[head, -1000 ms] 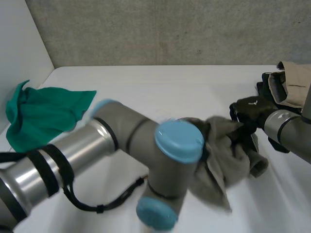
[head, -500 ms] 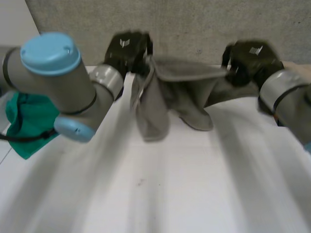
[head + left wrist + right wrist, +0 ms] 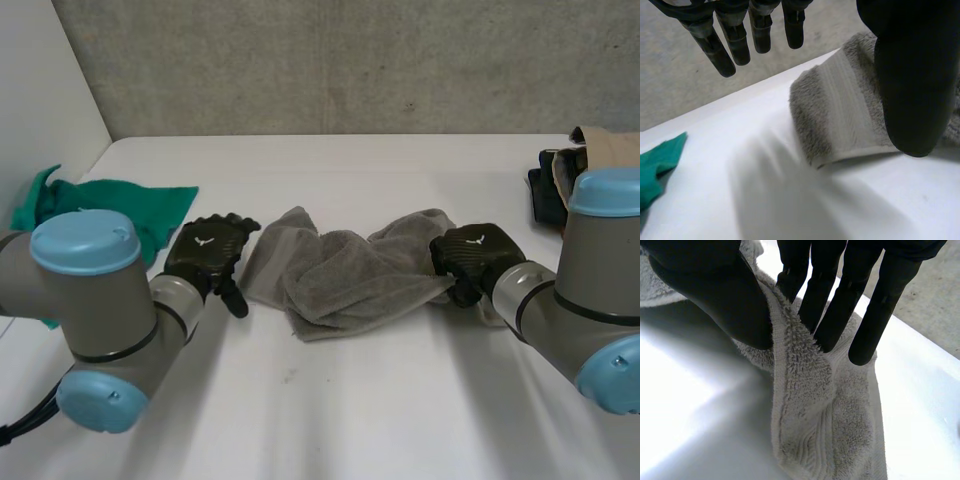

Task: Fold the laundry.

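A grey towel [image 3: 350,272] lies rumpled on the white table [image 3: 400,420], between my two hands. My left hand [image 3: 205,250] rests just beside the towel's left corner [image 3: 840,112] with straight fingers [image 3: 715,42] spread well away from the thumb [image 3: 912,85], which hovers over that corner without gripping it. My right hand [image 3: 472,255] is at the towel's right end. In its wrist view the thumb [image 3: 715,295] and fingers [image 3: 840,300] pinch a raised fold of the towel's edge [image 3: 795,345], and the rest of the cloth [image 3: 825,425] trails flat on the table.
A green cloth [image 3: 95,225] lies bunched at the table's left side near the white side wall, and shows past my left hand [image 3: 655,167]. A pile of beige and dark clothes [image 3: 590,170] sits at the back right. A grey wall bounds the far edge.
Half a second ago both hands held the towel stretched in the air. Now it lies on the table; the left hand has let go and opened, the right still pinches it.
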Available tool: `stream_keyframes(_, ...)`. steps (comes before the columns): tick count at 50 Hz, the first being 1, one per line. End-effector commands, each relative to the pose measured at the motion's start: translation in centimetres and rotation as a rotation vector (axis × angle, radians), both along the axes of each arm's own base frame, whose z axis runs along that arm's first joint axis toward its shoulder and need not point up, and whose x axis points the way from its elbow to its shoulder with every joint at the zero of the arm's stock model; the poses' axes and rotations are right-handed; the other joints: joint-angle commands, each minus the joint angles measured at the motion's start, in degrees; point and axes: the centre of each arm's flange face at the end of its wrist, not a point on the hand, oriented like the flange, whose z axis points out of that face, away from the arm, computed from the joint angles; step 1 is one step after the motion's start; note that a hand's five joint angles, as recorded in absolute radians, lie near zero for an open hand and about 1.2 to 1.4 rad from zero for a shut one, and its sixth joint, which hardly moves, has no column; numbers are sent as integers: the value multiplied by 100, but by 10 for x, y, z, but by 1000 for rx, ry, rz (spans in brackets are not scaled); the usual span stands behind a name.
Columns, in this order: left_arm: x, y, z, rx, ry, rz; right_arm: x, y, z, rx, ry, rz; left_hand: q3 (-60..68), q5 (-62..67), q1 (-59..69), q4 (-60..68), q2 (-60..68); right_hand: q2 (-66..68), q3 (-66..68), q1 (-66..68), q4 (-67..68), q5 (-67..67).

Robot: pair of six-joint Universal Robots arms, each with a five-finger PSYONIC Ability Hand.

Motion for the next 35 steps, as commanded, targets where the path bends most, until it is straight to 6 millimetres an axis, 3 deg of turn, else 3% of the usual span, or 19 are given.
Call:
stream_keyframes(1,1,1,-25,70,-14,-15,0,3,8,23,-42,-19,591,551,651,660,647,1273,1181,1635,1143,1231)
stream_keyframes(10,-8,-35,-40,53,-49,-30,0,8,12,42,-52,-18,1314,1274,1374,1384,1370,1273,1181,1635,1143,1231)
stream_keyframes(20,-34,-46,-46,46,-30,-135,-4,6,10,48,-49,-32,2021,1981,2081,2090,2077,1273,1181,1635,1143,1231)
stream_keyframes(23,-41,-50,-50,34,-48,-152,-6,4,10,48,-50,-39,2575,2535,2635,2644,2631,1273,1181,1635,1143,1231)
stream_keyframes(27,-46,-54,-55,11,-98,-171,-8,2,10,46,-49,-45,4706,4666,4766,4775,4761,1273,1181,1635,1143,1231)
stream_keyframes(28,-46,-55,-53,1,-119,-167,-8,1,10,44,-49,-48,6743,6703,6803,6813,6799,1273,1181,1635,1143,1231)
stream_keyframes(31,-44,-56,-38,-34,-139,-141,-11,-4,15,27,-46,-56,6764,6724,6824,6833,6819,1273,1181,1635,1143,1231)
stream_keyframes(35,-33,-48,12,-114,-122,-74,-14,-14,26,-23,-24,-63,6764,6724,6824,6833,6819,1273,1181,1635,1143,1231)
